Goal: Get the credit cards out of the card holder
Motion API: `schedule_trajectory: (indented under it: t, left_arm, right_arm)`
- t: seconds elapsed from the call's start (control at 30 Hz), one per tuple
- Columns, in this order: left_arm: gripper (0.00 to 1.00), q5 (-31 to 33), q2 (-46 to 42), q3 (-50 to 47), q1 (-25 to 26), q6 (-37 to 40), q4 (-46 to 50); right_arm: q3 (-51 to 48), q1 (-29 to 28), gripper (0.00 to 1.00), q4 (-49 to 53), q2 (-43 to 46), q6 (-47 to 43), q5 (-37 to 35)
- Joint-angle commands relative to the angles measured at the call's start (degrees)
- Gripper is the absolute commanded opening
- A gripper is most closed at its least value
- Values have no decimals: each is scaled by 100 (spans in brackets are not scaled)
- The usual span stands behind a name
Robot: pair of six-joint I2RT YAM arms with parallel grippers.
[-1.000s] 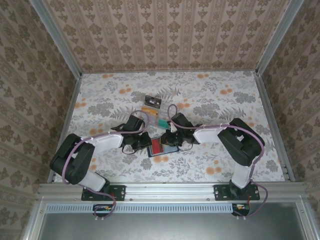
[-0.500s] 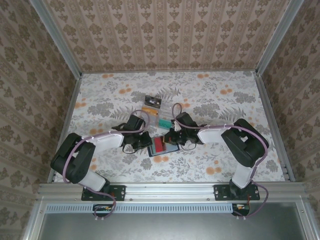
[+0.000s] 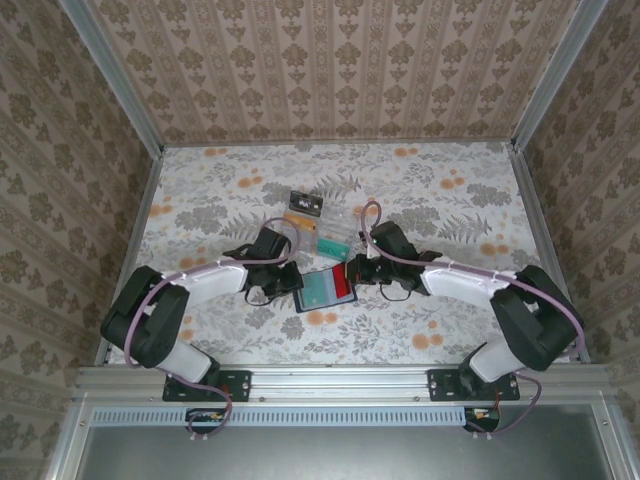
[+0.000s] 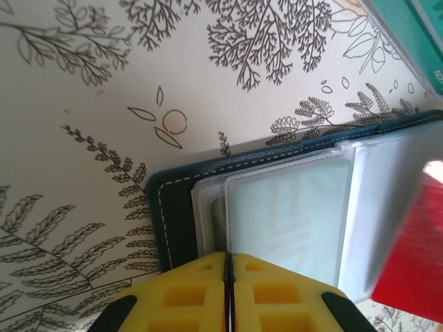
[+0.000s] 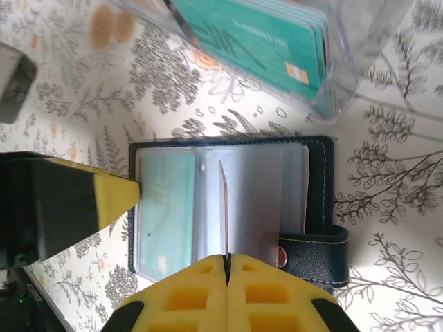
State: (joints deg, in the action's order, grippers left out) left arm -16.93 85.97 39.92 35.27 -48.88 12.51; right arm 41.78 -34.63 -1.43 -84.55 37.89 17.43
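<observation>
The navy card holder (image 3: pixel 306 307) lies open on the floral table between both arms. My right gripper (image 5: pixel 227 259) is shut on a red credit card (image 5: pixel 224 207), seen edge-on and standing above the holder's clear sleeves (image 5: pixel 263 200). From above, that red card (image 3: pixel 343 287) hangs over the holder's right half by the right gripper (image 3: pixel 356 274). A teal card (image 5: pixel 166 207) sits in the left sleeve. My left gripper (image 4: pixel 227 261) is shut at the holder's (image 4: pixel 173 207) left edge, where a clear sleeve edge runs into its jaws; from above, the left gripper (image 3: pixel 290 283) meets the same edge.
A clear box of teal cards (image 5: pixel 277 48) stands just beyond the holder, seen from above as the clear box (image 3: pixel 332 243). A black card (image 3: pixel 307 203) and an orange one (image 3: pixel 297 220) lie farther back. The holder's closure tab (image 5: pixel 311 256) sticks out on the right.
My right gripper closed on the red card and drew it rightward off the holder's left side, uncovering the teal card. The right arm swung out to the right. The left gripper stayed put.
</observation>
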Motion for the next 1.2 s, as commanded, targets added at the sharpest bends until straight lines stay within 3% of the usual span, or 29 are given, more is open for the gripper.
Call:
schedule_trajectory:
  t: [0.0,0.17,0.33,0.5,0.67,0.87,1.0,1.1,1.17]
  left_arm:
    - [11,143,-309,214,-2,206,313]
    - [22,30,-638,435,-154,253,455]
    - [45,-208,-1102,603,-492,355,604]
    - [65,-972,-1645,542,-738,264,-29]
    - [75,-1784,-1714,452,-736,-30,-1143]
    - [75,-2393,-1513,460,-730,-300,-2250]
    - [69,-2559,-1310,562,-707,-350,-2540]
    - [59,-2633,-1174,623,-713,-389,-2688]
    - [45,-2743,-1096,615,-714,-490,-2996]
  right_arm:
    - [-40,34,1,160,446,-518,-251]
    - [113,135,0,105,871,-780,22]
    - [344,285,0,-215,866,-765,761]
    - [657,460,0,-429,712,-616,1585]
    - [927,647,0,-983,364,-40,2488]
    - [1139,835,0,-1648,48,683,3094]
    - [1209,894,0,-1959,-80,1000,3246]
    - [1208,949,1,-2232,-115,1225,3301]
    - [1223,982,1,-2346,-140,1334,3319]
